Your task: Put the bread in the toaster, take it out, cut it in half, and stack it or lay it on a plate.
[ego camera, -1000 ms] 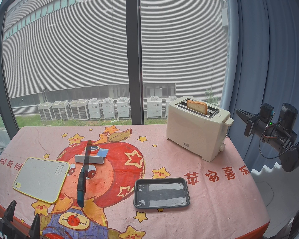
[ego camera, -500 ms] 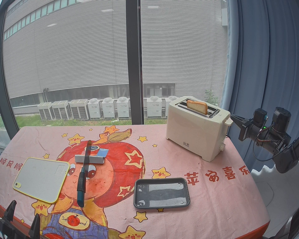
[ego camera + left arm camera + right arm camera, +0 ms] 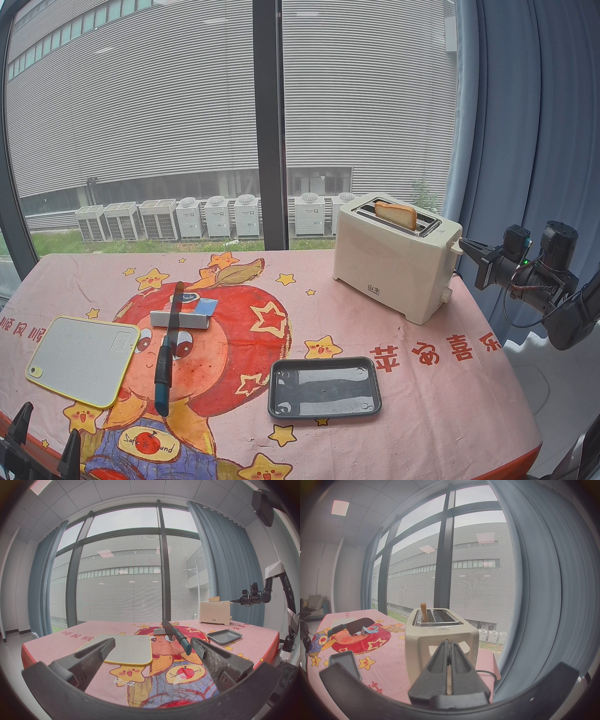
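**Bread [image 3: 395,214] upright in toaster [image 3: 390,269], closed right hand [image 3: 465,245] at the lever [image 3: 459,244]**

Standing in 1 of the 2 slots, top part clear of the toaster, at the far right of the tabletop [image 3: 437,387]. Right hand with fingers pressed together, gripping nothing, tips level with the lever on the toaster's right end; touching it or just beside it, cannot tell which. Left hand [image 3: 153,644] spread open and empty, low at the near left edge of the tabletop.

Likely trouble from here: narrow closed tips sliding off the small lever if pressed off-centre, leaving the bread unlowered. Or a sideways shove turning the toaster instead of working the lever. Worth minding the cord [image 3: 487,673] behind the toaster and the curtain [image 3: 531,125] close by the right arm.

Elsewhere: knife [image 3: 165,356] with blade propped on a small white rest [image 3: 187,320], handle toward the near edge. Cutting board [image 3: 82,359] just to its left. Black plate [image 3: 325,387] at the near middle, well apart from the toaster. Nothing between right hand and lever.
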